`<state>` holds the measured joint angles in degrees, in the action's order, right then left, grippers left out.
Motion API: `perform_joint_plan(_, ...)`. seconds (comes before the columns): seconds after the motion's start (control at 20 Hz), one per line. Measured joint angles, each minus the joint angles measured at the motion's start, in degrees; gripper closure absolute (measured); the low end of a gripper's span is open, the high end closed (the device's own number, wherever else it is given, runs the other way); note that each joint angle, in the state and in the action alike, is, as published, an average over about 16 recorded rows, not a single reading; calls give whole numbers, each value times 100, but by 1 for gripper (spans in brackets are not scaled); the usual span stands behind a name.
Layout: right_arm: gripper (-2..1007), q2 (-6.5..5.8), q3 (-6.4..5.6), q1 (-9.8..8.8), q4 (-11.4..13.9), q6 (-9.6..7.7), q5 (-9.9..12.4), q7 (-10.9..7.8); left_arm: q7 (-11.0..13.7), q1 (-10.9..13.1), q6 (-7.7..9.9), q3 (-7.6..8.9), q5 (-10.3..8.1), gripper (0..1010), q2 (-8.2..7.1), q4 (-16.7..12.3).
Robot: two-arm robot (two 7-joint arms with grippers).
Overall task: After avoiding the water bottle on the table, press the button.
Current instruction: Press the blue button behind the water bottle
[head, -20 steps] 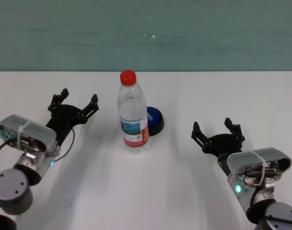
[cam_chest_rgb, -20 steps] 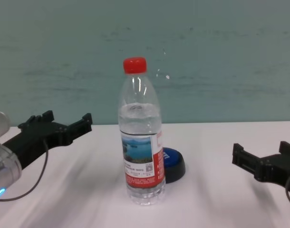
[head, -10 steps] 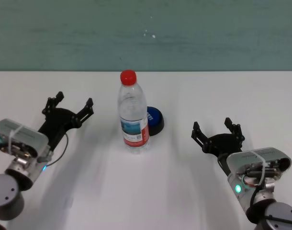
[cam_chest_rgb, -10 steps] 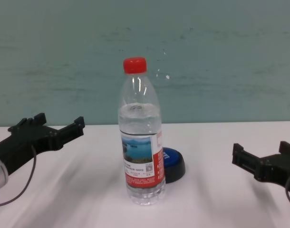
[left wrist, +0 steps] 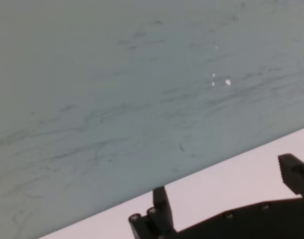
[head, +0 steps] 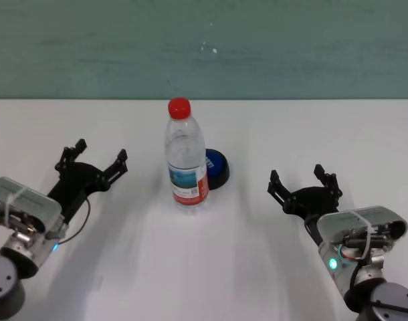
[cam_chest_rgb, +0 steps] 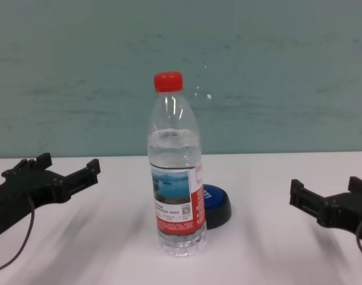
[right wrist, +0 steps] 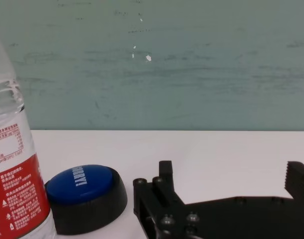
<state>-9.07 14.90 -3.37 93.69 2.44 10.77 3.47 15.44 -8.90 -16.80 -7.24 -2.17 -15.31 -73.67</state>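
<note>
The water bottle [head: 188, 167] stands upright near the middle of the white table [head: 224, 267], with its red cap on top. The blue button [head: 217, 168] sits on its black base right behind the bottle, slightly to its right, and shows partly past it in the chest view [cam_chest_rgb: 218, 205]. My left gripper [head: 99, 154] hovers open and empty to the left of the bottle, well apart from it. On the right, my right gripper [head: 299, 178] is open and empty, low over the table. The right wrist view shows the button [right wrist: 84, 191] and bottle [right wrist: 15, 189] to its left.
A teal wall [head: 204, 47] runs along the table's far edge. Bare white tabletop lies on both sides of the bottle and in front of it. The left wrist view shows only the left gripper [left wrist: 227, 181], the wall and a strip of table.
My left gripper has drawn back and to the left, away from the bottle. The right arm, the bottle and the button have not moved.
</note>
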Motion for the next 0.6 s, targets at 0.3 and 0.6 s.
perform_joint_plan(0.3, 1, 0, 0, 0, 0, 0, 0, 0, 61, 210, 53, 35, -90, 0, -93, -203)
perform_joint_plan(0.6, 1, 0, 0, 0, 0, 0, 0, 0, 140, 460, 102, 90, -218, 0, -197, -465)
